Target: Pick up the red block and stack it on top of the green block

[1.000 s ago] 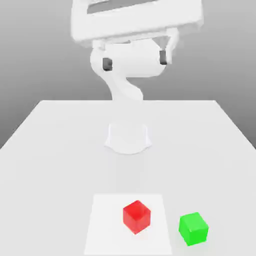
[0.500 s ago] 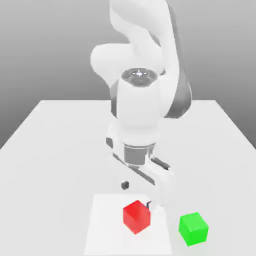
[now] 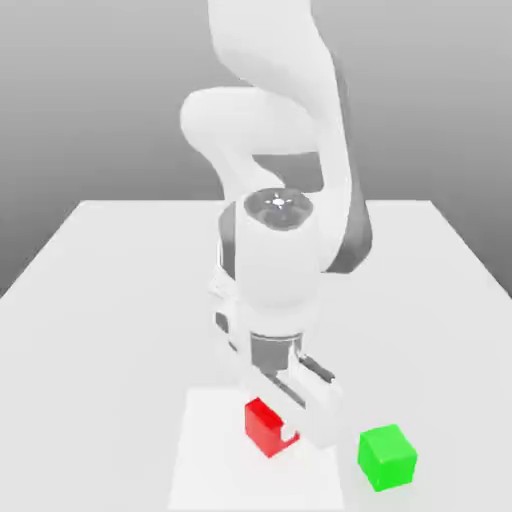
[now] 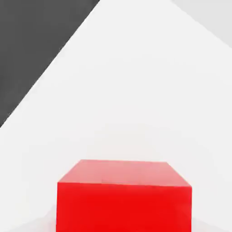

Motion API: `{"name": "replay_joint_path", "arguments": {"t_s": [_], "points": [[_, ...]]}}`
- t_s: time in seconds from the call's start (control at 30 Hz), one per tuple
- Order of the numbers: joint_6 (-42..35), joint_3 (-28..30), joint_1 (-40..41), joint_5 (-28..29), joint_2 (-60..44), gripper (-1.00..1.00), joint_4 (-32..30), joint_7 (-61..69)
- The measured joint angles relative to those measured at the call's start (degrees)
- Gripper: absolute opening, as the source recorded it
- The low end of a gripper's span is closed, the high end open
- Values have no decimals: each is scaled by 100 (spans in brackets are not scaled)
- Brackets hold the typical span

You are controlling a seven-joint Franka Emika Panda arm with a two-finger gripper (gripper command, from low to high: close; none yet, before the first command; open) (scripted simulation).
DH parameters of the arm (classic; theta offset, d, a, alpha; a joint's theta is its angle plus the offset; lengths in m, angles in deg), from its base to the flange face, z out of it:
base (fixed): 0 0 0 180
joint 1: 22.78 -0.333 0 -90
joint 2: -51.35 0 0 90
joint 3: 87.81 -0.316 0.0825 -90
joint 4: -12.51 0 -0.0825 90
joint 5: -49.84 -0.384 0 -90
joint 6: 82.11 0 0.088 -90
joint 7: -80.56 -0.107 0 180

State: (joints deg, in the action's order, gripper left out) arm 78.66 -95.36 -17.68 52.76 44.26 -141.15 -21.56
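Red block was held just above the white surface, over a paler square patch, with the gripper down at it and straddling it from directly above. The gripper had closed on the block. Green block lay near, toward the exterior view's right and slightly nearer the camera, untouched. Hand view had the red block close below the camera. My guess: grasp done, lift just begun. No labels or writing anywhere.
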Motion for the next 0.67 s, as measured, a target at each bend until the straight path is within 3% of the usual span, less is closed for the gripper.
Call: {"name": "replay_joint_path", "arguments": {"t_s": [0.4, 0.57, 0.6, 0.67], "points": [[-1057, -508, -1177, -69, 193, -100, 859, -2366], [-319, -289, -1382, 365, -682, -100, 977, -2874], [-225, -256, -1407, 416, -785, 100, 984, -2915], [-225, -256, -1407, 416, -785, 100, 984, -2915]]}}
